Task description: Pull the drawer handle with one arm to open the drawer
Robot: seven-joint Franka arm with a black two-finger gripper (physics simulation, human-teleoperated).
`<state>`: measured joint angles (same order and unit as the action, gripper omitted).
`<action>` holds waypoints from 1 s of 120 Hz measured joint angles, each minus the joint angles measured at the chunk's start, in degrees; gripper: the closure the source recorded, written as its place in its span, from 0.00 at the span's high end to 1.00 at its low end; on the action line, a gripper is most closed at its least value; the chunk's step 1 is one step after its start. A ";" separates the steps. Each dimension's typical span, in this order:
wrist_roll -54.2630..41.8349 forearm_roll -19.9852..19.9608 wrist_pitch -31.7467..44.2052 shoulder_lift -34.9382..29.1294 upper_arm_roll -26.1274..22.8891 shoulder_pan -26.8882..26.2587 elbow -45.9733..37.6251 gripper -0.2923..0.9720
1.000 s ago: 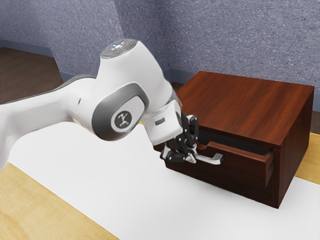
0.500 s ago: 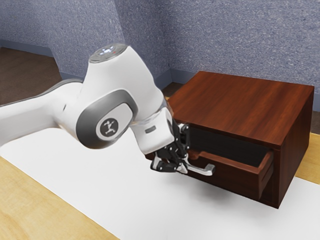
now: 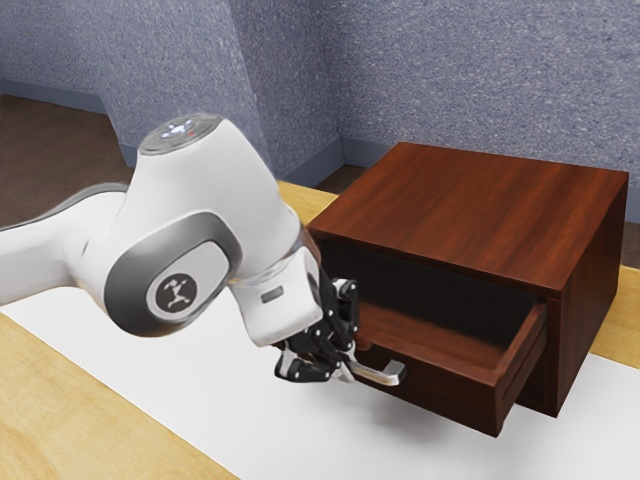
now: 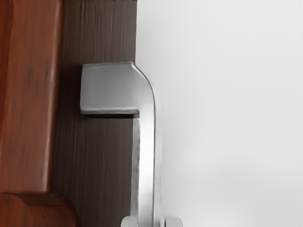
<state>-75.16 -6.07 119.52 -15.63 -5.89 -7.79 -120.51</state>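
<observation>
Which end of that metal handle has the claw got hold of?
The end of the handle at the exterior view's left: the claw is clamped on it there, while the end toward the exterior view's right sticks out free.

The drawer (image 3: 445,388) has slid farther out of the wooden cabinet (image 3: 480,210) toward the frame's lower left, and its inside floor now shows. The pincer (image 3: 343,367), clamped on the metal handle (image 3: 385,374), has drawn back with it. The arm (image 3: 190,260) now sits lower and further left.
</observation>
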 joint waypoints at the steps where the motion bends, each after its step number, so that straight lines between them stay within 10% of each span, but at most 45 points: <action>1: 0.03 -0.03 0.00 -0.09 -0.05 0.01 -0.10 0.20; 57: 1.61 -1.67 -0.14 -6.22 -2.94 0.58 -5.08 0.23; 120: 2.58 -3.18 -3.87 -9.82 -7.36 0.59 4.50 0.71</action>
<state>-72.58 -9.25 115.66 -25.45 -13.26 -7.20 -116.02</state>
